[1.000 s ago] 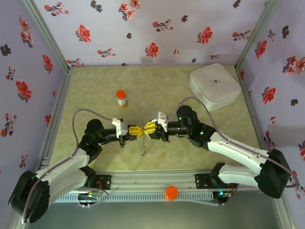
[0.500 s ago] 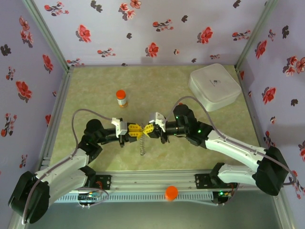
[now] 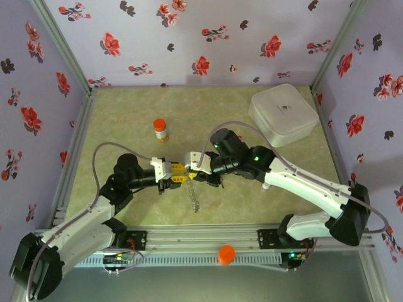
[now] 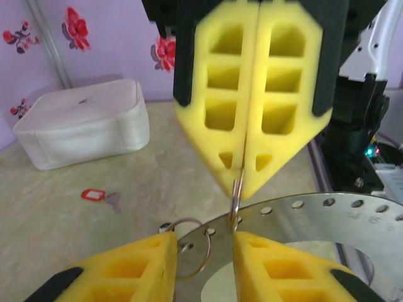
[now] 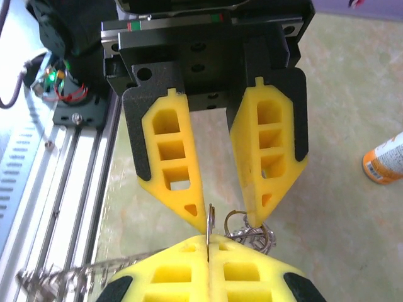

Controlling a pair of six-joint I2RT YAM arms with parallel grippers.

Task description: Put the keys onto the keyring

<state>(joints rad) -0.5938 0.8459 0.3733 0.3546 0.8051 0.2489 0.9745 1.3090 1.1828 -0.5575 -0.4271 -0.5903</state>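
The keyring, a large flat grey metal ring with holes along its rim, hangs between both grippers; from above it shows as a silvery strip. My right gripper is shut on a thin split ring hooked into that rim. My left gripper faces it tip to tip and stands open, fingers either side of the flat ring. A second small split ring hangs by the left finger. One key with a red tag lies on the table beyond.
An orange-capped bottle stands at the back left of the grippers. A white box sits at the back right corner. The metal rail runs along the near edge, and flowered walls close the other three sides.
The left gripper has opened and the right has shut on the split ring. The right arm swung left and its elbow moved back; the keyring now hangs lower and tilted.
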